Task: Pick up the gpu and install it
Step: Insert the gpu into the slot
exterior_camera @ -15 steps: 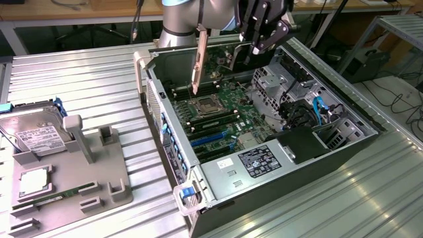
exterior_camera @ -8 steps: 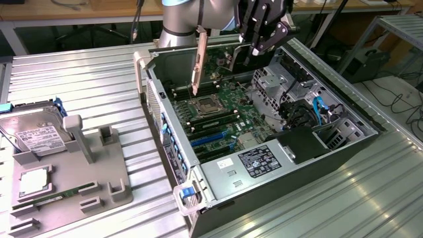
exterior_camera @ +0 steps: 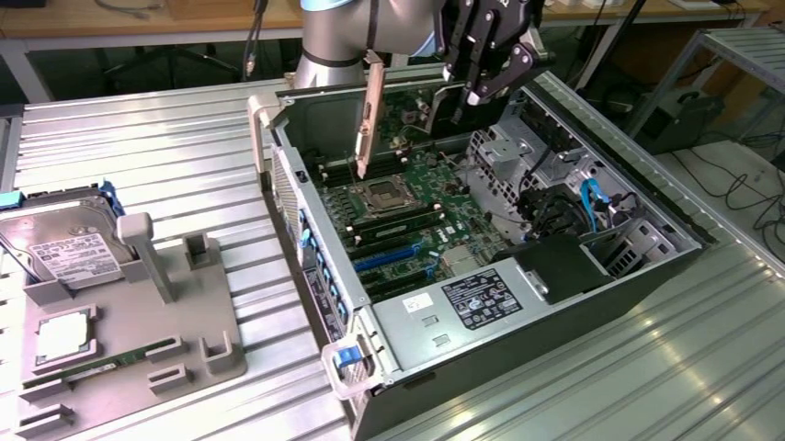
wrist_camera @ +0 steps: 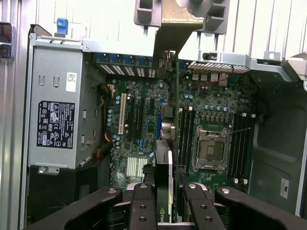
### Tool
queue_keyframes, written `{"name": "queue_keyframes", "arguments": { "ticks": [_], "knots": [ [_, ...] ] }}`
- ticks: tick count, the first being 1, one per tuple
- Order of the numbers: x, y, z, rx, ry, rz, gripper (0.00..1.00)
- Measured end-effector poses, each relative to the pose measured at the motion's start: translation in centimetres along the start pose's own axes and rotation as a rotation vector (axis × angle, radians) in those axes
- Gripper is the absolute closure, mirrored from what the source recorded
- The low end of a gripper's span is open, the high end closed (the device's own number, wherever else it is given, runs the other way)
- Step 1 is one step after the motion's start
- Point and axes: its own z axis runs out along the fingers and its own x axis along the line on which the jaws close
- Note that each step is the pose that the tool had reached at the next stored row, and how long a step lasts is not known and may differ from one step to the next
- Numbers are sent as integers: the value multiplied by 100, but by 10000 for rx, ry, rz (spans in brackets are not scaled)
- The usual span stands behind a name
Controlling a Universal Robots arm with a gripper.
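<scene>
The gpu (wrist_camera: 164, 179) is off the table, clamped edge-on between the two fingers of the gripper (wrist_camera: 169, 211), with its pale bracket strip at the end farthest from them. Directly below the gripper lies the open computer case (exterior_camera: 576, 358). The card hangs over the motherboard (exterior_camera: 424, 225), its bracket tip near the CPU socket (exterior_camera: 382, 197); I cannot tell whether they touch. Well away from the gripper, outside the case, a grey tray (exterior_camera: 184, 322) carries a hard drive (exterior_camera: 68, 253).
</scene>
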Motion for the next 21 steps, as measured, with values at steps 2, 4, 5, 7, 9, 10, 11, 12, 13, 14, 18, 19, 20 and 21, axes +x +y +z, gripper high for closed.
{"name": "queue_keyframes", "arguments": {
  "ticks": [2,4,5,7,9,10,11,12,13,14,18,19,20,21],
  "knots": [
    [0,0,6,0,0,0,73],
    [0,0,12,0,0,0,73],
    [0,-1,15,-1,0,1,73],
    [0,-1,22,-1,0,0,73],
    [0,-1,29,-4,-1,-1,73],
    [0,-1,33,-5,-1,0,73],
    [0,-2,36,-7,0,0,73],
    [1,-2,42,-9,-1,-1,73],
    [1,-2,45,-11,-1,0,73],
    [0,-2,48,-12,-1,0,73],
    [1,-2,62,-13,-1,0,73],
    [1,-2,65,-13,-1,0,73],
    [1,-3,68,-13,-1,0,73],
    [1,-3,74,-13,-2,0,73]
  ]
}}
